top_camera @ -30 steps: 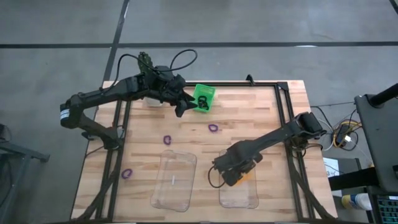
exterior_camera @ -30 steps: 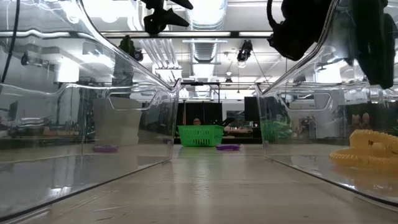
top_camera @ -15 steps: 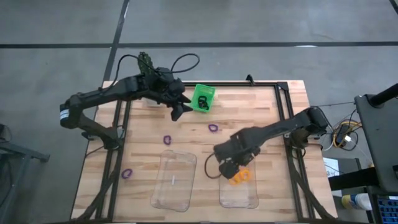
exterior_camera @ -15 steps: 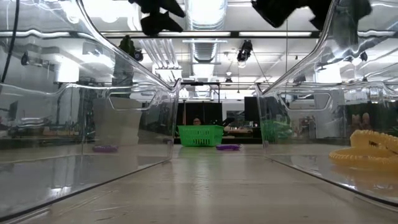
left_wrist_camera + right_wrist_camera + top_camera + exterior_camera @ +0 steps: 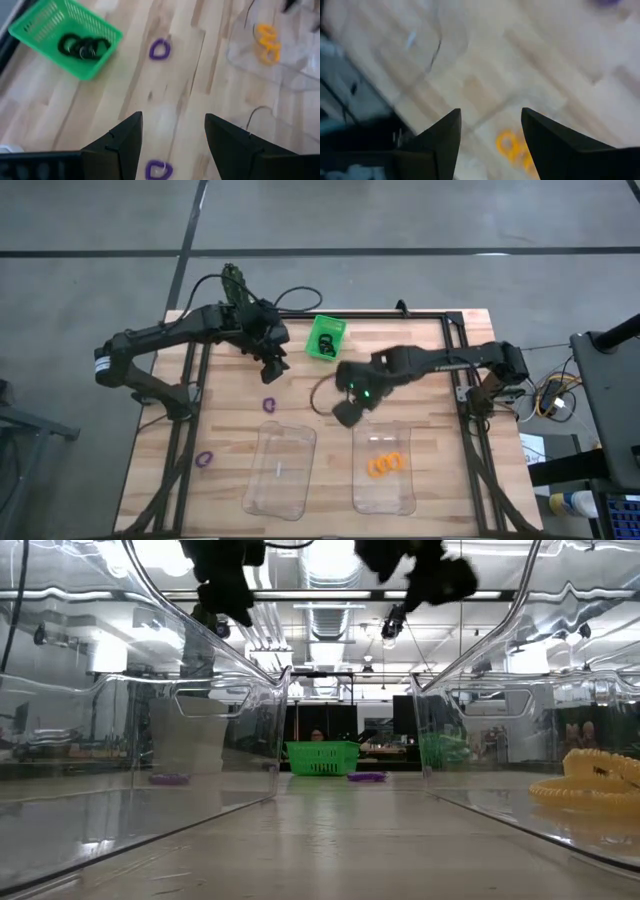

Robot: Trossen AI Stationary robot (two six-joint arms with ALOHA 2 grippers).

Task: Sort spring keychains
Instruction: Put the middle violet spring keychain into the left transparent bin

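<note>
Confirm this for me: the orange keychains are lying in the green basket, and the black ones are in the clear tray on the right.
Those are swapped. The high view shows the orange keychains lying in the right clear tray, while the black ones are in the green basket.

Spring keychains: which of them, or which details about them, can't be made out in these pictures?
- Black keychains in the green basket: overlapping and tiny in the high view, so no count.
- Orange keychains in the right tray: a small clump in the high view; blurred in the right wrist view.
- Middle purple keychain: in the high view the right gripper and arm cover its spot; the left wrist view shows it.
- Low view: the left tray's wall distorts one purple keychain.
</note>
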